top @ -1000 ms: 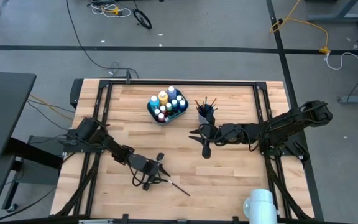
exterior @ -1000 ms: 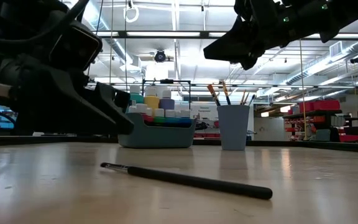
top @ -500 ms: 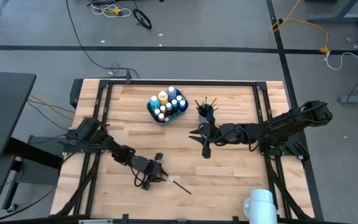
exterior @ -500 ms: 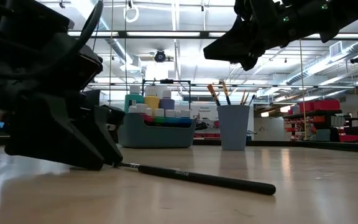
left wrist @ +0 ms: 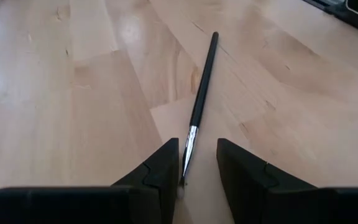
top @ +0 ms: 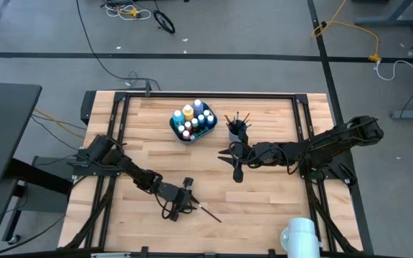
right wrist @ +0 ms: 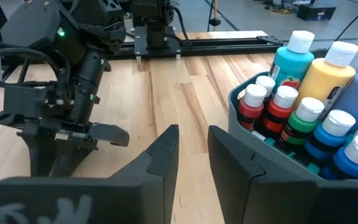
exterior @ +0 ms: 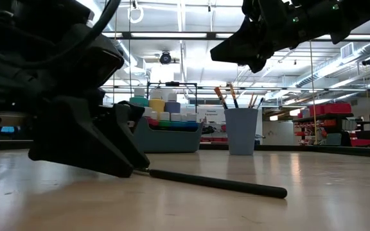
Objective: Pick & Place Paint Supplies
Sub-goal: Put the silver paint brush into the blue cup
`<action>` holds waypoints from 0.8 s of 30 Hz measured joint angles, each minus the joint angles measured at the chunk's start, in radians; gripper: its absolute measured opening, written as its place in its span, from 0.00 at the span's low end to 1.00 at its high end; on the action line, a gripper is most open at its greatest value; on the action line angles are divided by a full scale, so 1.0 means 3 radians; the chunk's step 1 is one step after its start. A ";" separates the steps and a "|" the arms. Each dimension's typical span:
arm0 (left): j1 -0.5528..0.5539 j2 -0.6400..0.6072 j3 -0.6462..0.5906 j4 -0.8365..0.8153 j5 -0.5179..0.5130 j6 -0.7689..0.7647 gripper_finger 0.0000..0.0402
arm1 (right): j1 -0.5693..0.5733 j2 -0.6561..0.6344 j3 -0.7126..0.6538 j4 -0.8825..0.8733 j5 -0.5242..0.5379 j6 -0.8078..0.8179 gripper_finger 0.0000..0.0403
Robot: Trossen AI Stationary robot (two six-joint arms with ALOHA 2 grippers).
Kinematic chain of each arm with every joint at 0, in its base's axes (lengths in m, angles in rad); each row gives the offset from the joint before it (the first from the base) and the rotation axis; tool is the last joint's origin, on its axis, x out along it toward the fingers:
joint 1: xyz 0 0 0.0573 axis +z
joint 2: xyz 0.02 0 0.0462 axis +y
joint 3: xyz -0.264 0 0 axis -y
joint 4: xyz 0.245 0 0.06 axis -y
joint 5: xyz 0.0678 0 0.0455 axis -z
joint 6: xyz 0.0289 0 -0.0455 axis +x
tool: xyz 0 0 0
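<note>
A thin dark-handled paintbrush [top: 209,213] lies flat on the wooden table near its front edge. My left gripper [left wrist: 196,168] is low over the table, slanting down, open. Its two fingers stand on either side of the brush's metal ferrule and bristle end [left wrist: 189,149], and I see no touch. In the low view its fingertips [exterior: 140,168] hide that end. My right gripper [top: 222,153] hangs open and empty above the table's middle, near the blue cup [top: 236,130]. Several white-capped paint bottles [right wrist: 303,112] stand in the teal bin [exterior: 166,138].
The blue cup [exterior: 241,131] holds several brushes upright, just right of the bin at the table's far middle. A white mug [top: 300,235] sits at the near right corner. Bare wood lies left of and beyond the brush.
My left gripper has moved toward the table's right edge and down to the brush's bristle end. It has tipped to a steeper slant, and its fingers now straddle that end. My right arm has kept still.
</note>
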 joint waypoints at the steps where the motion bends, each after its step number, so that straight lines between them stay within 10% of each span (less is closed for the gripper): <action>1: 0.0000 -0.0001 0.0012 -0.0039 -0.0017 -0.0005 0.29 | 0.0000 0.0000 0.0000 0.0001 -0.0001 0.0000 0.22; 13: -0.0003 -0.0004 -0.0117 -0.0089 -0.0037 -0.0088 0.04 | 0.0000 0.0000 0.0000 -0.0003 -0.0001 -0.0003 0.22; 24: -0.0060 0.0017 -0.0137 0.0251 -0.0138 0.0294 0.01 | 0.0000 0.0000 0.0000 -0.0009 -0.0357 0.0564 0.22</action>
